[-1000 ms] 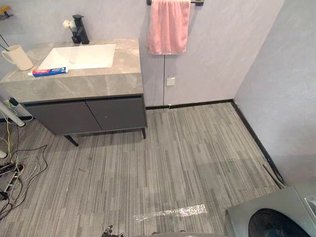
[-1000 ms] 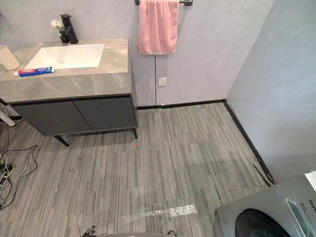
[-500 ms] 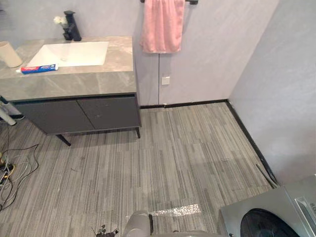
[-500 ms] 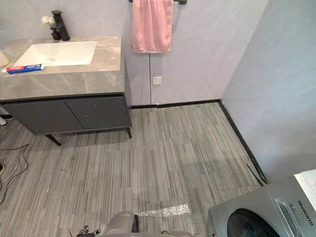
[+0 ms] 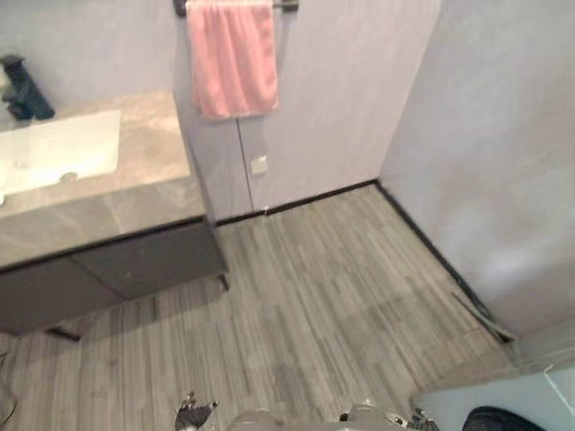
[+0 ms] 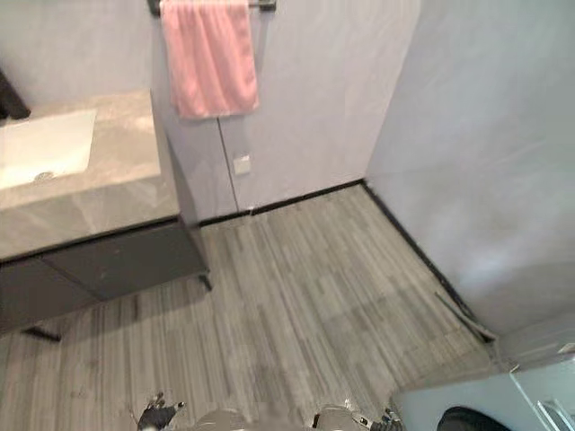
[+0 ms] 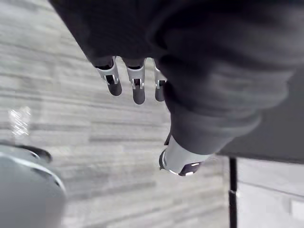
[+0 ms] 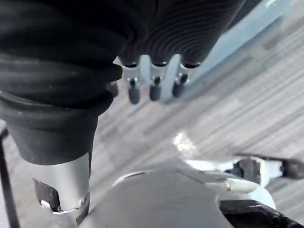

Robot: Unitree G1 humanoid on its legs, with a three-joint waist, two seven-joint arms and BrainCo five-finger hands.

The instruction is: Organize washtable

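The washtable [image 5: 117,202] stands at the left, with a grey marble top over dark cabinet doors [image 5: 135,265]. A white sink [image 5: 54,153] is set into it, and a black faucet [image 5: 22,90] rises at its back edge. My left hand [image 7: 137,88] hangs low over the striped floor with its fingers straight and nothing in it. My right hand [image 8: 154,85] hangs the same way, its fingers relaxed and holding nothing. Both hands are far from the washtable.
A pink towel [image 5: 234,58] hangs from a dark rail on the wall beside the washtable. A washing machine [image 5: 485,400] fills the lower right corner. Grey striped floor [image 5: 332,305] lies open between the washtable and the right wall.
The camera has swung to the right, so the washtable sits further left and the right wall takes more of the picture. Nothing on the washtable has moved.
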